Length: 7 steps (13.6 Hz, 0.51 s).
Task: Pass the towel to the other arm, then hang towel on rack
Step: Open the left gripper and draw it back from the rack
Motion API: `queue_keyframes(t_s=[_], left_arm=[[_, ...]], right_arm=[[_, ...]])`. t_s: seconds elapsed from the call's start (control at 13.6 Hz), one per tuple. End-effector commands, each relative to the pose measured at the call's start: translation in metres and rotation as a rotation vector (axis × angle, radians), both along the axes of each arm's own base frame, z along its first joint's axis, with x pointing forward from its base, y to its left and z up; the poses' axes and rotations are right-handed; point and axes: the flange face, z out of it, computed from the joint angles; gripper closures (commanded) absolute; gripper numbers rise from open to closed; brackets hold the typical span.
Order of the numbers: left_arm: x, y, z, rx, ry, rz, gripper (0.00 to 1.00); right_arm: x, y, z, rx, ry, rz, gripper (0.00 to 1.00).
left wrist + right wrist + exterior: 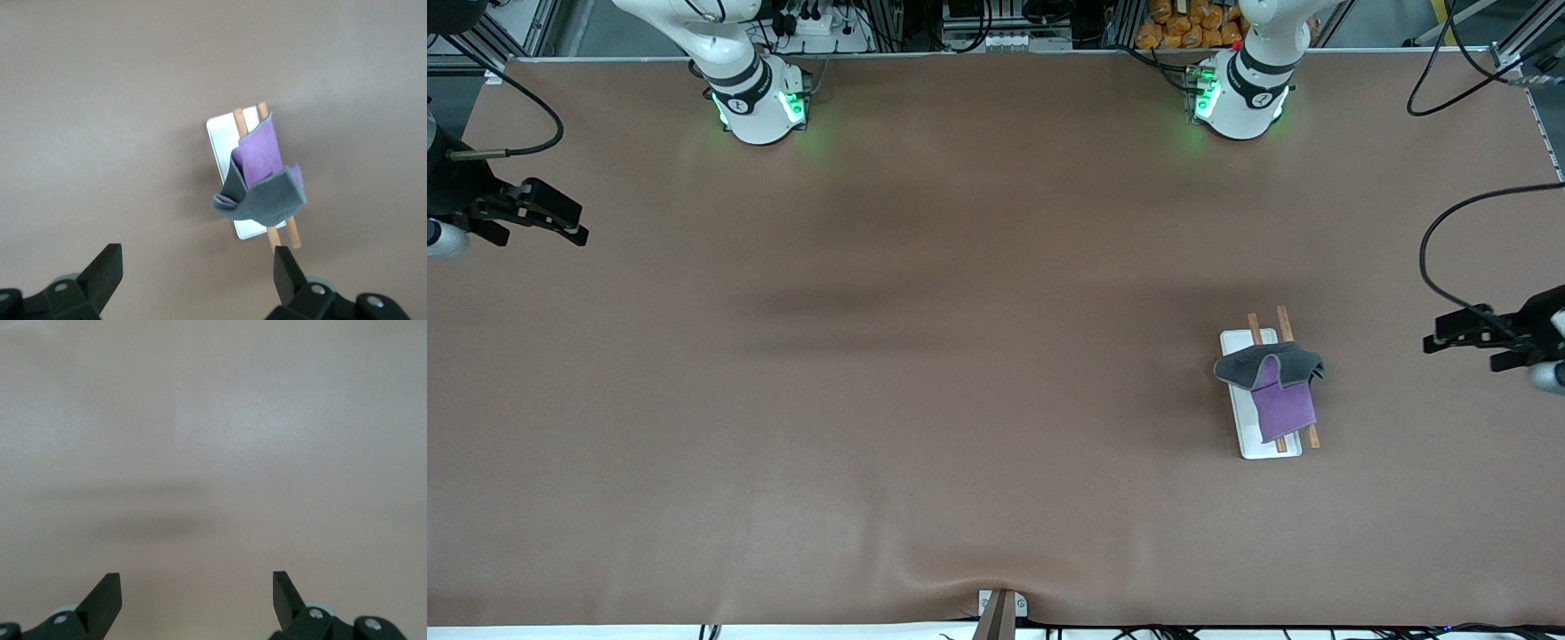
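Your rack (1261, 425) lies flat on the brown surface (925, 373) toward the left arm's end, with the long axis of its white base plate running from the robots' side toward the front camera, tilted slightly. The two thin wooden rods (1282, 322) run parallel along that same axis and stick out past the plate at both ends.

The towel (1276, 380) is draped across the rods, over the middle of the rack. Its dark grey face is bunched crosswise over the rods, spilling a little past the plate on both sides. A purple flap lies lengthwise along the rods, pointing toward the front camera and stopping short of the plate's nearer edge. In the left wrist view you see the same thing: the grey fold (263, 200) crumpled across the rods, the purple face (261, 155) laid along them.

Your left tool (1458, 333) hangs over bare surface at the left arm's end of the table, well apart from the rack and towel, with nothing between its fingers. The fingers (288, 270) are spread wide and touch nothing.

Your right tool (543, 213) is over the right arm's end of the surface, well away from the rack. Its fingers (285, 592) are also spread wide and empty, and its wrist view shows only bare surface beneath.
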Motion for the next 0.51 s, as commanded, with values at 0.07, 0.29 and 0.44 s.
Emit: queue_keyframes(t_s=[0.07, 0.29, 0.44], left_arm=[[-0.017, -0.022, 0.054, 0.008, 0.015, -0.003, 0.00], [-0.033, -0.029, 0.078, 0.015, 0.049, 0.175, 0.00], [-0.045, -0.035, 0.098, 0.028, 0.031, 0.209, 0.00]], right_arm=[[0.002, -0.003, 0.003, -0.007, 0.004, -0.014, 0.00], [0.001, -0.003, 0.003, -0.007, 0.006, -0.014, 0.00], [0.001, -0.002, 0.002, -0.007, 0.007, -0.015, 0.00]])
